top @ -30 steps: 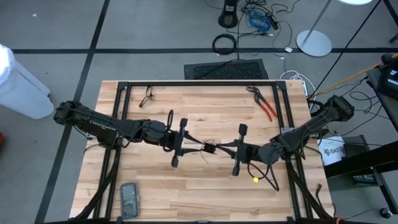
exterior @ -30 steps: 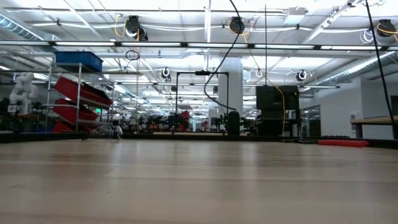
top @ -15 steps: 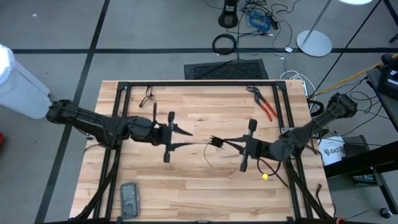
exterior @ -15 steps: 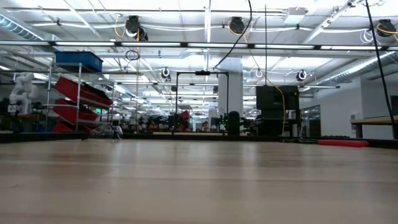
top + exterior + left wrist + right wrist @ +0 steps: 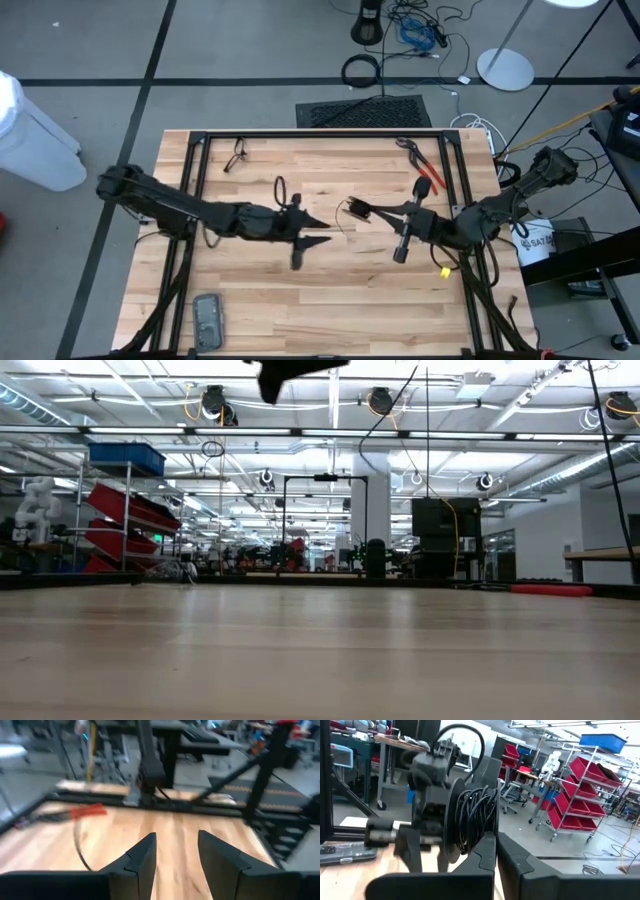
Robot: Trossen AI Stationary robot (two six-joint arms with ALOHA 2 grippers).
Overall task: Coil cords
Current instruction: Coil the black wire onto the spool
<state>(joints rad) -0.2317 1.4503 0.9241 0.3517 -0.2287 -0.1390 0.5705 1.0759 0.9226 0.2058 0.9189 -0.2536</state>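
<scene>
The left claw [image 5: 318,229] has let go and is empty, fingers apart, while the right claw [image 5: 372,211] stays clamped on the bundled black cord [image 5: 476,817], so the coil looks about wound.

A light wooden slatted table top [image 5: 330,290] with a black metal frame [image 5: 320,133] stands on a grey concrete floor [image 5: 250,50] crossed by dark tape lines. Behind the table, a black ribbed floor mat [image 5: 362,111] lies beside a round white lamp base [image 5: 504,68]. At table height, a large open workshop shows: white ceiling beams with strip lights [image 5: 330,430], metal shelving with red tilted bins [image 5: 135,510], a blue crate [image 5: 125,457] on top, and a white pillar [image 5: 375,510].
</scene>
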